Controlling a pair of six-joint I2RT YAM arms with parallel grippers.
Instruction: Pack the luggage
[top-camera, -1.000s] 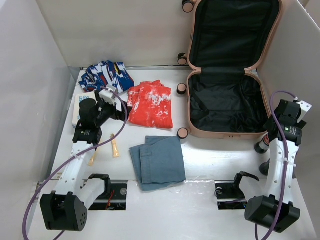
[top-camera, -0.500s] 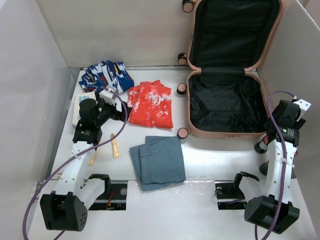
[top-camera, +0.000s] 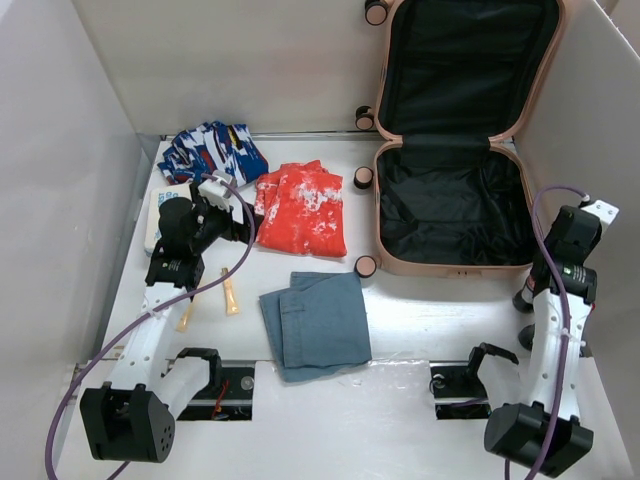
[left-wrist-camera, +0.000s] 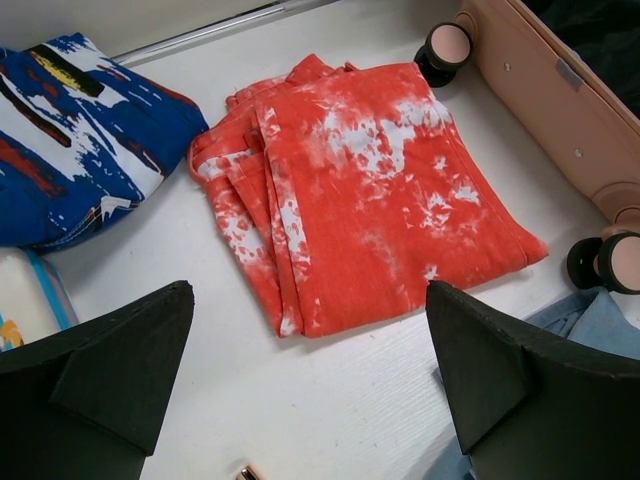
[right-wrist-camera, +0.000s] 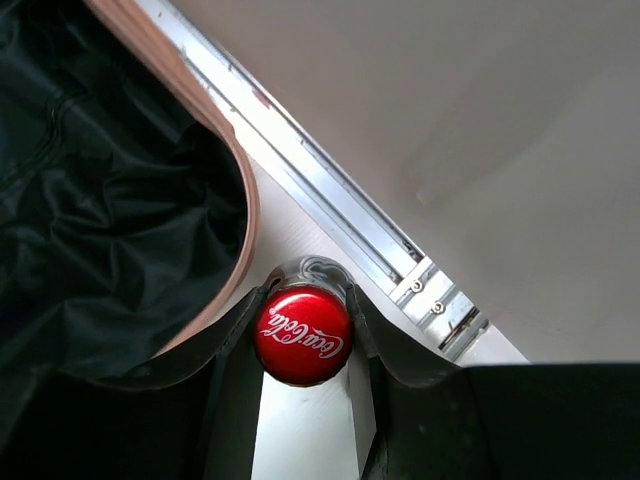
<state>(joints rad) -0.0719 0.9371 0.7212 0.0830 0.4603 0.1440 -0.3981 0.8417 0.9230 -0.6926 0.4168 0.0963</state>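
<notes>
Just beside the luggage's (top-camera: 450, 268) right front corner, the right gripper (right-wrist-camera: 305, 292) is pinching an upright red-capped cola bottle (right-wrist-camera: 303, 335). Left of the luggage, the left gripper (left-wrist-camera: 305, 300) is hovering wide open above a folded orange-and-white garment (left-wrist-camera: 370, 190). The luggage is lying open on the table's far right, lid standing up.

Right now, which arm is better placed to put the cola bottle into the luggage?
Right. The right tool has its fingers against both sides of the bottle cap, beside the luggage rim. The left tool hangs open over the red garment, far from that cap.
</notes>
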